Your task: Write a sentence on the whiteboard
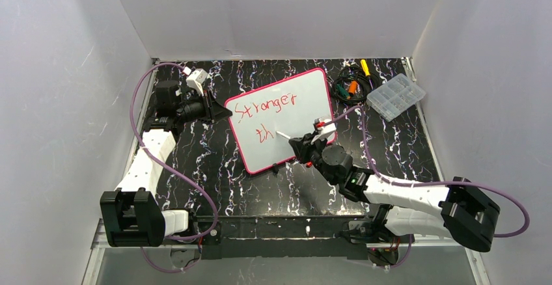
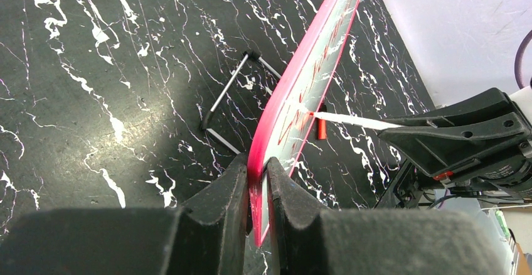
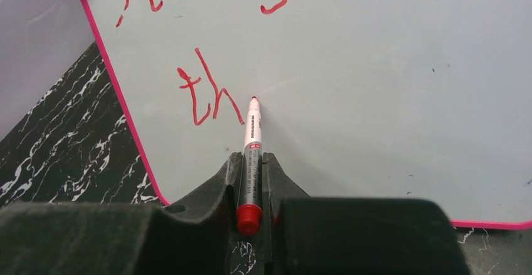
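Note:
The whiteboard (image 1: 286,112), white with a pink-red border, stands tilted on the black marble table. The sentence (image 1: 265,107) reads "Stranger" on the upper line and "th" (image 3: 207,93) below it, in red. My left gripper (image 1: 221,112) is shut on the whiteboard's left edge (image 2: 260,156). My right gripper (image 1: 301,143) is shut on a white marker with a red end (image 3: 252,156). The marker's tip (image 3: 254,99) touches the board just right of the "th". It also shows in the left wrist view (image 2: 351,120).
A clear plastic compartment box (image 1: 396,96) lies at the back right. A tangle of cables and a yellow-handled tool (image 1: 351,84) lie beside it. The board's wire stand (image 2: 229,99) rests on the table behind the board. White walls enclose the table.

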Robot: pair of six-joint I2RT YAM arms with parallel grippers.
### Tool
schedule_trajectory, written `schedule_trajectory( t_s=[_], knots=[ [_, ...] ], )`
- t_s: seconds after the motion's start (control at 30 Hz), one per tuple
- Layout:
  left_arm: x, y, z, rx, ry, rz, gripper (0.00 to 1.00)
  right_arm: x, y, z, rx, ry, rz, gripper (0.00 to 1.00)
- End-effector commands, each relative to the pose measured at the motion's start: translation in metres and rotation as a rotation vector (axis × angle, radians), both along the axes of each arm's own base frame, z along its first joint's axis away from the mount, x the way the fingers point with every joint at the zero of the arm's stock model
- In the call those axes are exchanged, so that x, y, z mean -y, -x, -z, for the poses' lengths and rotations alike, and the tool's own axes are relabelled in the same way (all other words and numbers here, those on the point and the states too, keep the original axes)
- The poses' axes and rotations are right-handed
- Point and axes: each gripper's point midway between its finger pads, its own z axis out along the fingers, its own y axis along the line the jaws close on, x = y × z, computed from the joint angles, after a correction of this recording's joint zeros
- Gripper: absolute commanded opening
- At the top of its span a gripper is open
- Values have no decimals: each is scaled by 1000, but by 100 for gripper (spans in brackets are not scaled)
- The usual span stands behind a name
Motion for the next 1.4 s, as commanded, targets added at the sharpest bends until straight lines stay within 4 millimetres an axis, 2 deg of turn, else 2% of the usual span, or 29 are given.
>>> schedule_trajectory(
  t_s=[0.0, 0.13, 0.23, 0.47, 0.73, 0.87, 1.37],
  knots=[
    [2, 7, -5, 16, -1, 14, 0, -5, -16, -38, 84, -78, 38, 1],
    [3, 7, -5, 16, -1, 15, 0, -9, -19, -47, 104, -92, 30, 1],
    [3, 7, -5, 17, -1, 16, 0, -14, -18, -46, 101, -74, 9, 1],
    [2, 7, -5, 17, -2, 14, 0, -16, -7, -24, 39, -48, -44, 1],
    [2, 7, -5, 17, -2, 15, 0, 0, 3, 0, -31, -30, -31, 1],
    [2, 7, -5, 18, -2, 13, 0, 3, 4, 4, -38, -19, -23, 1],
    [2, 7, -4, 15, -3, 13, 0, 0, -17, -42, 92, -60, 43, 1]
  ],
)
